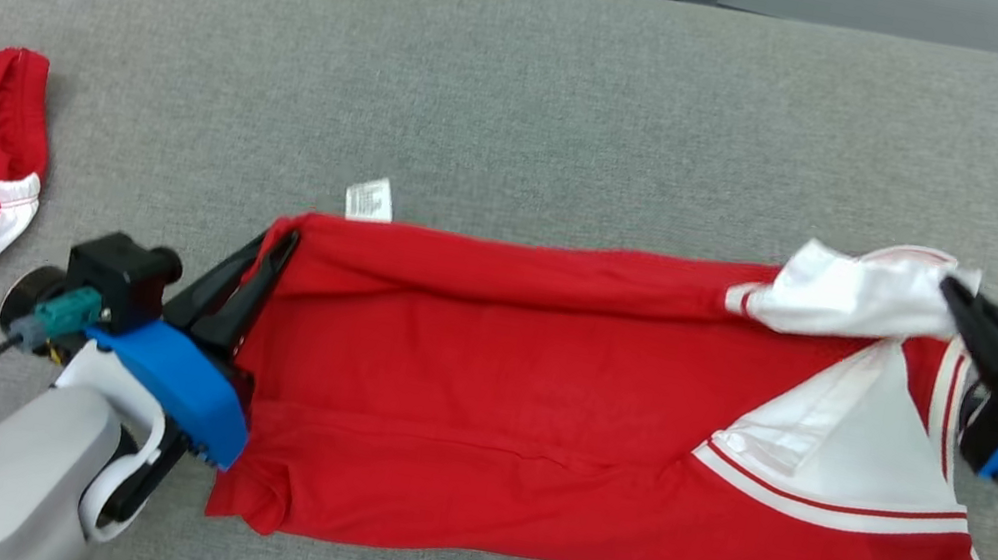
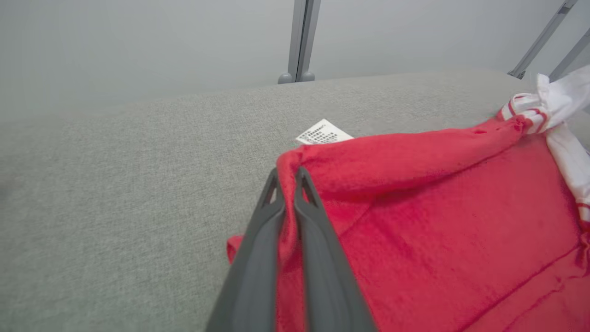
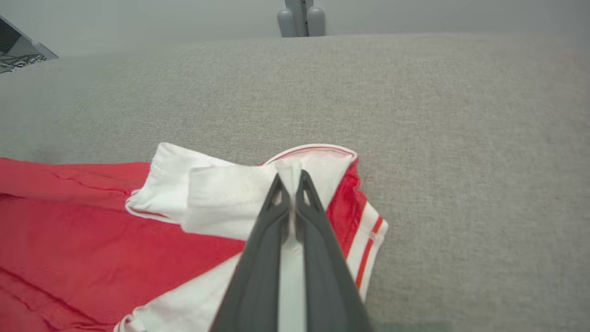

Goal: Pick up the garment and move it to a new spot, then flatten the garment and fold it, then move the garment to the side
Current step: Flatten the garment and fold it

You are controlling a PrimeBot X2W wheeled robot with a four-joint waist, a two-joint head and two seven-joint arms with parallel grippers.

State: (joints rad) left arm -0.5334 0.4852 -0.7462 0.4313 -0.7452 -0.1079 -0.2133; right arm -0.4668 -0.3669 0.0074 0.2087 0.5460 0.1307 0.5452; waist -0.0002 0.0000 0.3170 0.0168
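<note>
Label (image 1: 370, 199) print unreadable — left gripper (image 1: 284, 242), right gripper (image 1: 950, 288) both clamped on garment (image 1: 491, 390)

The head camera looks down on the table (image 1: 534, 73); both wrist cameras sit low and close, facing far, sharing the garment (image 1: 540, 398).

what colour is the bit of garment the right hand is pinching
White; the garment is mostly red elsewhere. Clearest in the right wrist view.
</note>
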